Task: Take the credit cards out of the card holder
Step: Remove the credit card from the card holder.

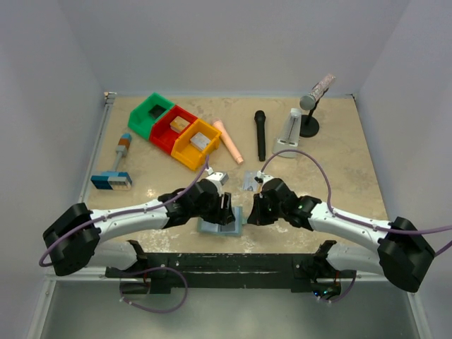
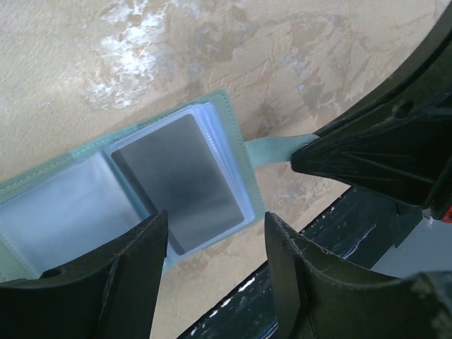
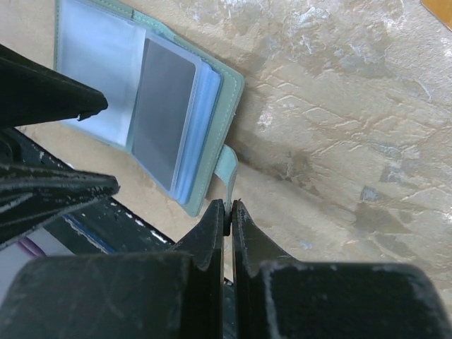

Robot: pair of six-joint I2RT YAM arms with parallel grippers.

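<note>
Card holder [image 2: 236, 138] beneath left pincer [image 2: 215, 222]; right pincer [image 3: 229, 205] pinches strap [image 3: 226, 166].

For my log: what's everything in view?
soft bifold card holder: one, pale teal, open, near centre
flat card: one, grey, in holder
small printed card: one, silvery, behind holder
plastic bins: three, green, red, orange, back left
cylinder: one, peach, back centre
handheld microphone: one, black, back centre
stand microphone: one, silvery, back right
upright block: one, whitish, beside stand
tool: one, orange-blue, left
left gripper: one, black, open above holder
right gripper: one, black, shut on holder's strap
</note>
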